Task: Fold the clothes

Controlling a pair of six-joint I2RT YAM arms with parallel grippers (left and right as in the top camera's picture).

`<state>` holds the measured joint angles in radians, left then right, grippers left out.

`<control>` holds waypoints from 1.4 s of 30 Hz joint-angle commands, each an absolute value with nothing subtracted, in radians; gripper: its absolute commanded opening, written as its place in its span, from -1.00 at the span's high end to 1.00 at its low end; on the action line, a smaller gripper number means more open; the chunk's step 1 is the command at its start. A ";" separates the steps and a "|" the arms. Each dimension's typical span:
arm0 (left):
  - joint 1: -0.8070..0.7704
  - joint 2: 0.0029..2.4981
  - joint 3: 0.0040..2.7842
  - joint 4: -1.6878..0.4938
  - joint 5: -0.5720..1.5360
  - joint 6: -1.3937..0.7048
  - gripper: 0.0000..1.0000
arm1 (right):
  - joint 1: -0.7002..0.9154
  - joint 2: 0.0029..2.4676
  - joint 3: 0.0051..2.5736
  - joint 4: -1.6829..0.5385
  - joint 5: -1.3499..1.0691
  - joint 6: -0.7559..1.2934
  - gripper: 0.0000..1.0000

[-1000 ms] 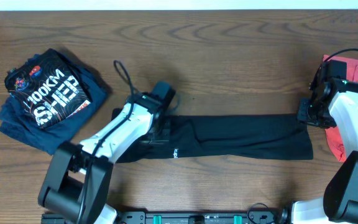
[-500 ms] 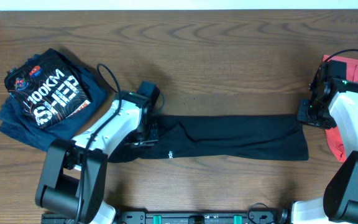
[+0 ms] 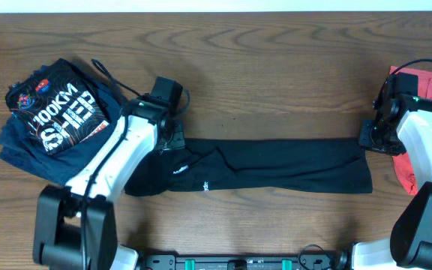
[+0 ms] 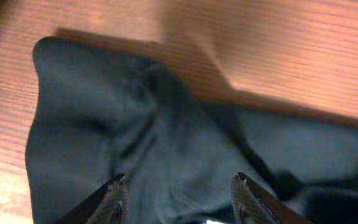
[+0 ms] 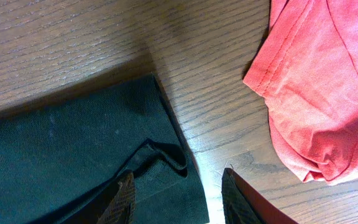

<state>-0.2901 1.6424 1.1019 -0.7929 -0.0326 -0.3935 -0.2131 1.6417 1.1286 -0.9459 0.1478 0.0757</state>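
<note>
While working the black tee (image 3: 276, 165), lying as a long narrow band across the middle of the desk (image 3: 276, 67), judging the lengthwise folds done and the end-over-end fold not yet made.

Nearest, by the left wrist view: seeing the left tool (image 4: 179, 190) hovering over the rumpled left end of the band, with jaws moderately wide and nothing pinched between them. Noting a ridge and a rounded lobe in the cloth here instead of flat layers. Advising flattening that lobe first, then closing on every layer at the edge, not the top ply alone; otherwise risking a lopsided fold.

By the right wrist view: seeing the right tool (image 5: 178, 190) at the band's right end, with jaws partly apart and gripping nothing, straddling the corner, one side over cloth and the other over bare wood. Noting the hem curling up slightly there. Advising sliding inward until both sides are meeting cloth, taking the curled hem together with the layers beneath.

For the fold itself: lifting one end level, carrying it low toward the other end, matching edges before letting go.

Farther out: noting the red tee (image 5: 316, 81) crumpled near the right end, apart from the black cloth; watching against snagging it during the lift. Noting the navy printed tee (image 3: 55, 116) loosely folded at the far left, print up.
</note>
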 commanded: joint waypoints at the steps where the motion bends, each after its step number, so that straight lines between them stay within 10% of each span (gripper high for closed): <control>1: -0.268 1.707 1.100 -0.778 -0.060 -0.403 -0.08 | -0.216 1.632 1.131 -0.947 0.146 0.081 0.13; 9: -0.265 1.766 1.100 -0.784 -0.011 -0.402 0.88 | -0.216 1.632 1.131 -0.947 0.146 0.081 0.13; 20: -0.263 1.766 1.050 -0.904 -0.102 -0.630 0.87 | -0.216 1.632 1.131 -0.950 0.144 0.081 0.13; 26: -0.263 1.775 1.021 -0.803 -0.125 -0.622 0.17 | -0.216 1.632 1.131 -0.968 0.138 0.081 -0.03; 42: -0.263 1.514 1.150 -1.007 -0.105 -0.552 0.05 | -0.266 1.668 1.060 -0.976 -0.027 -0.136 -0.38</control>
